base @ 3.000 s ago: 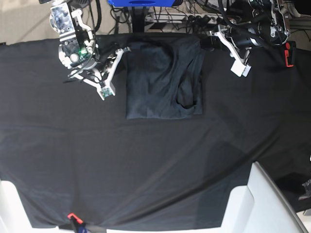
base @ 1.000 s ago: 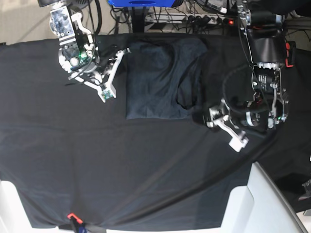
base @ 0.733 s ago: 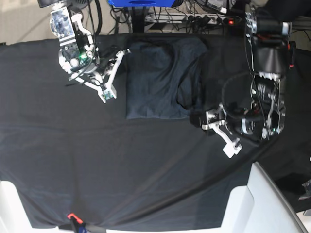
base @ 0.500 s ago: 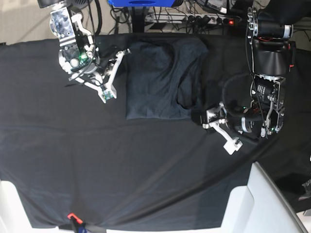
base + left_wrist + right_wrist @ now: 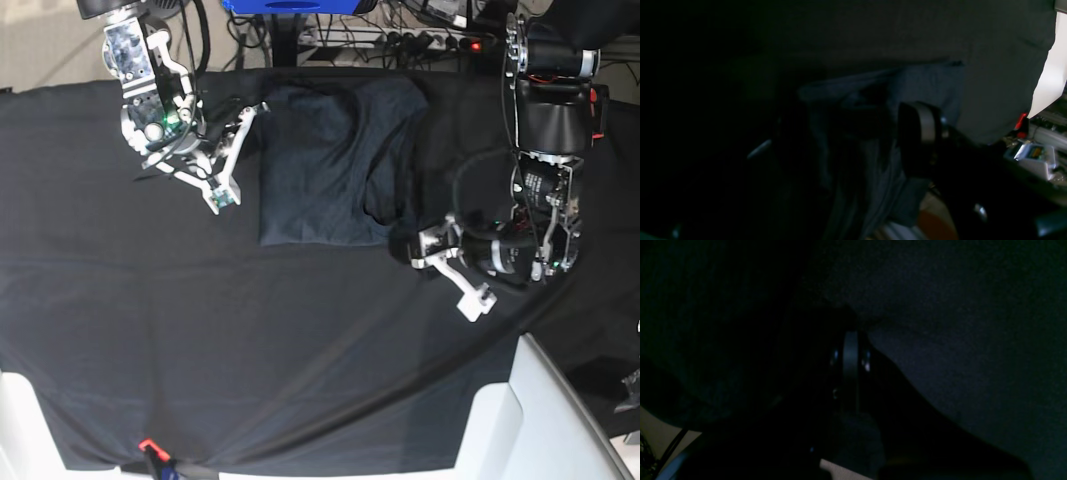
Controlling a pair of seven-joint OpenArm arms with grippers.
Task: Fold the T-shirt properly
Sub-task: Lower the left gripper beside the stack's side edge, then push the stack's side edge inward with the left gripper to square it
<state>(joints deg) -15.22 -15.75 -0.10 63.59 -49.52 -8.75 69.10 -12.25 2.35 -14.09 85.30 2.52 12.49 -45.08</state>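
The left gripper, jaws spread, has swung down from the far edge to the T-shirt's near-right corner, seemingly readying the next fold

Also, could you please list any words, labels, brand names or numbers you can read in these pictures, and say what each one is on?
None can be read in any view.
T-shirt: plain, no print or tag showing.
Black table cloth: plain.
Left gripper and right gripper: no legible marking; small boards on them are too small to read.
Blue object at the top edge: no lettering visible.
Both wrist views are too dark to show text.
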